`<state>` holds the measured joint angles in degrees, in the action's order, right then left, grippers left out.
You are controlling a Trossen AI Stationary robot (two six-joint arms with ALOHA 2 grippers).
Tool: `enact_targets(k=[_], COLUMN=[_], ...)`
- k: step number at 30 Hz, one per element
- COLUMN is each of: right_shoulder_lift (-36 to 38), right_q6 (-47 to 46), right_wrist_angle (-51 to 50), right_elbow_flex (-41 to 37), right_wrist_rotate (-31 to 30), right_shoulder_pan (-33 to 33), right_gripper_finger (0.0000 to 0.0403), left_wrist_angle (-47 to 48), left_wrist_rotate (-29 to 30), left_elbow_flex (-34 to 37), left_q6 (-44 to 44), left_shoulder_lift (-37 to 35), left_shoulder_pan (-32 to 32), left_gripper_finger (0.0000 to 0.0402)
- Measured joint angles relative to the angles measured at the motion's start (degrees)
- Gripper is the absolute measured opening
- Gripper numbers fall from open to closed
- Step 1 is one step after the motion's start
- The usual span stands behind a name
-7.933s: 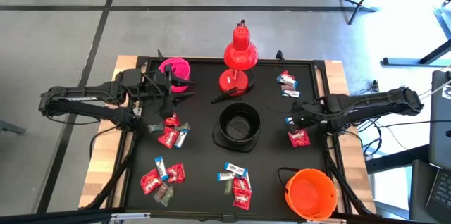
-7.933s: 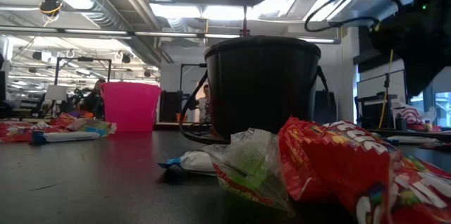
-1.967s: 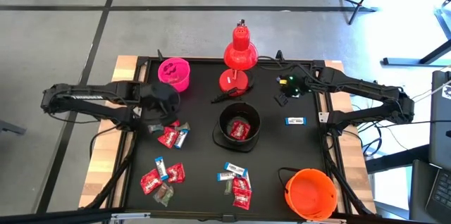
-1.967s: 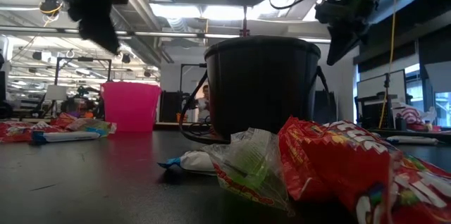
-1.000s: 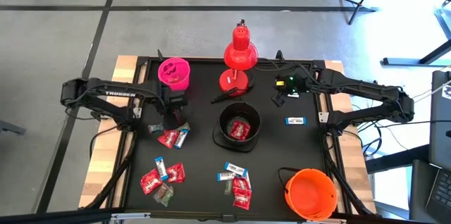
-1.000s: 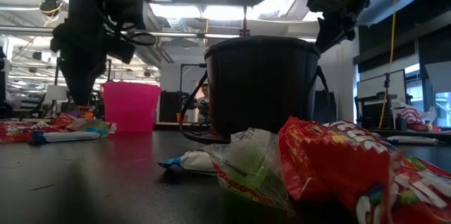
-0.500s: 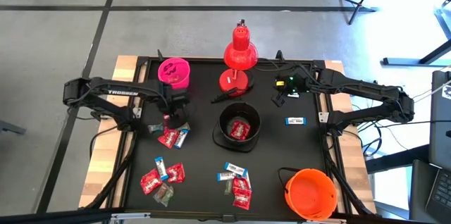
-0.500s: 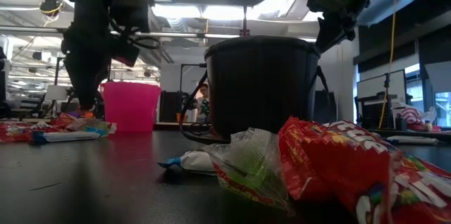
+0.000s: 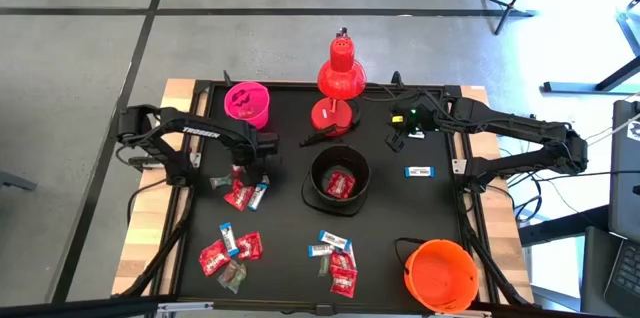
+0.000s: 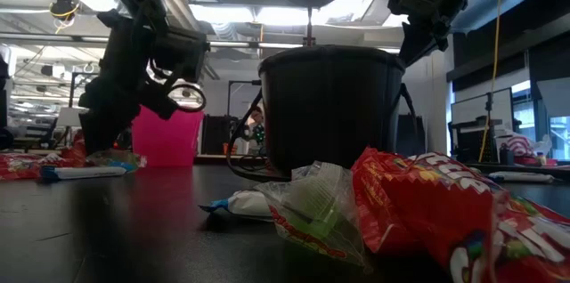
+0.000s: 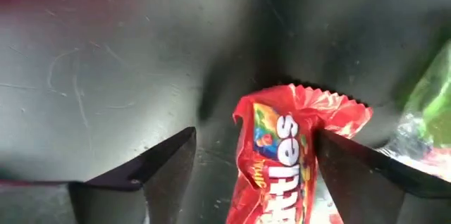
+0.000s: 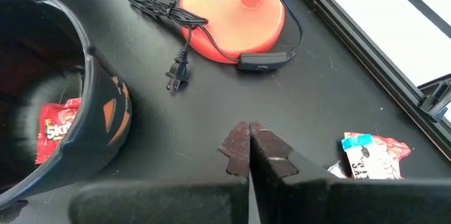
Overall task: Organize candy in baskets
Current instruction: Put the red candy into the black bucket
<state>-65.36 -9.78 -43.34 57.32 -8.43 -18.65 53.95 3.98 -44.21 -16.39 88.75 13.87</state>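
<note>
My left gripper [image 9: 243, 172] is down low at the table, arm reaching in from the left, fingers [image 11: 151, 175] spread wide. My right gripper [image 9: 396, 141] hangs raised near the back, fingers [image 12: 239, 148] pressed together.

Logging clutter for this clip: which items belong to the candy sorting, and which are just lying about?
Job: scattered candy, red candy between the open left gripper fingers, pink basket, black basket, orange basket.
Lying about: red desk lamp, its cord and plug.
</note>
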Motion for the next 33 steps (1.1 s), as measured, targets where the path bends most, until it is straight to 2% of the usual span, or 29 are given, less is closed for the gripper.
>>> enact_targets(k=[4,12,23,30,33], right_shoulder_lift=[0.00,0.00,0.02,0.02,0.02], right_q6=[0.02,0.04,0.02,0.04,0.05], right_wrist_angle=[-0.02,0.02,-0.02,-0.01,-0.02], right_elbow_flex=[0.00,0.00,-0.02,-0.02,-0.02], right_wrist_rotate=[0.02,0.34,1.49,1.46,1.46], right_shoulder_pan=[0.00,0.00,0.02,0.02,0.02], right_gripper_finger=[0.0001,0.0001,0.0001,0.0001,0.0001], left_wrist_angle=[-0.06,3.49,5.71,5.75,-1.07], left_wrist_rotate=[0.73,1.08,1.75,2.59,2.59], left_elbow_flex=[-0.02,-5.62,-11.56,-19.60,-22.79], left_q6=[0.01,0.03,1.24,2.16,4.02], left_shoulder_lift=[-0.36,-0.93,-6.10,-12.44,-15.40], left_shoulder_pan=[0.00,0.00,-0.44,-0.56,-1.74], left_gripper_finger=[0.0238,0.0121,0.0010,0.0002,0.0002])
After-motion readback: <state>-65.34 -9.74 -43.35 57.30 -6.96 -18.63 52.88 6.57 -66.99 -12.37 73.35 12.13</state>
